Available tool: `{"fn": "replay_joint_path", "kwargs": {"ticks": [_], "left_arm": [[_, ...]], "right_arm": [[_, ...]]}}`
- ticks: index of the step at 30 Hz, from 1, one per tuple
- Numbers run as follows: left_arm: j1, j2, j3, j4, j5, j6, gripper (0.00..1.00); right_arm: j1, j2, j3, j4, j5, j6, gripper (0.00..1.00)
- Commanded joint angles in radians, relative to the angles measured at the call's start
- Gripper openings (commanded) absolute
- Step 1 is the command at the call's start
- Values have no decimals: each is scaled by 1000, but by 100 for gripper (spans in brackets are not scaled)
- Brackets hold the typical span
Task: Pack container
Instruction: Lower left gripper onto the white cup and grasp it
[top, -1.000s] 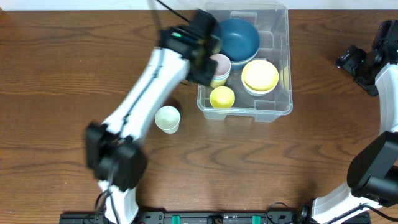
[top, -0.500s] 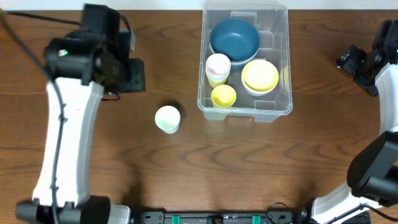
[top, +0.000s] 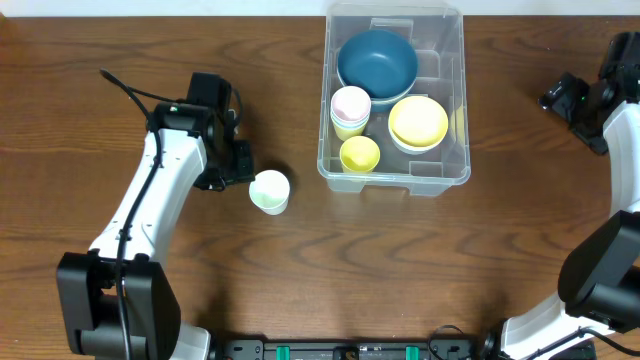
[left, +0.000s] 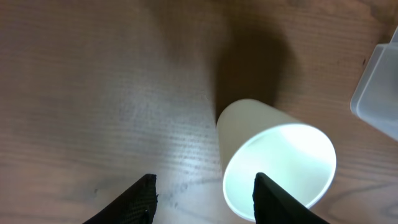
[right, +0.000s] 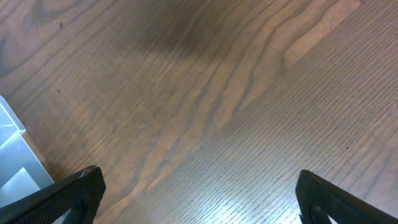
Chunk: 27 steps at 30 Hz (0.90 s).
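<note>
The clear plastic container (top: 457, 170) stands at the back middle of the table. It holds a blue bowl (top: 377, 60), a yellow bowl (top: 418, 121), a stack of pink and yellow cups (top: 350, 106) and a small yellow cup (top: 358, 154). A pale mint cup (top: 269, 191) stands on the table left of the container. My left gripper (top: 243, 165) is open just left of this cup; in the left wrist view the cup (left: 277, 165) sits by the right finger of the gripper (left: 205, 186). My right gripper (top: 560, 97) is open and empty at the far right, over bare wood (right: 199, 193).
The container's corner shows in the left wrist view (left: 377, 93) and in the right wrist view (right: 15, 162). The brown wooden table (top: 400, 270) spreads in front of the container.
My left arm has swung away from the container, first to the far left, then down and right to beside the mint cup. The right arm has not moved.
</note>
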Motion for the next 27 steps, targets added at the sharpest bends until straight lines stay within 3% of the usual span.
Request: {"fn": "replay_joint_path", "kwargs": {"ticks": [1,14,16,18,19,23,27], "left_arm": [[1,8,-24,26,16,7,50],[-78,151,-30,32,25,6,50],[-81,153,-30,41,25,6,36],[-80,153,-29,54,25,5,10],[-78,153,-28,60,25,5,6],[-63,150,26,47,25,6,6],[-47,123,207,-31,24,6,6]], "right_arm": [[-3,-2,-2,-1,4,14,99],[-3,-2,-2,-1,4,14,99],[-3,-2,-2,-1,4,14,99],[-3,-2,-2,-1,4,14,98],[-3,-2,-2,-1,4,14,99],[-3,-2,-2,-1,4,14,99],[-3,-2,-2,-1,4,14,99]]}}
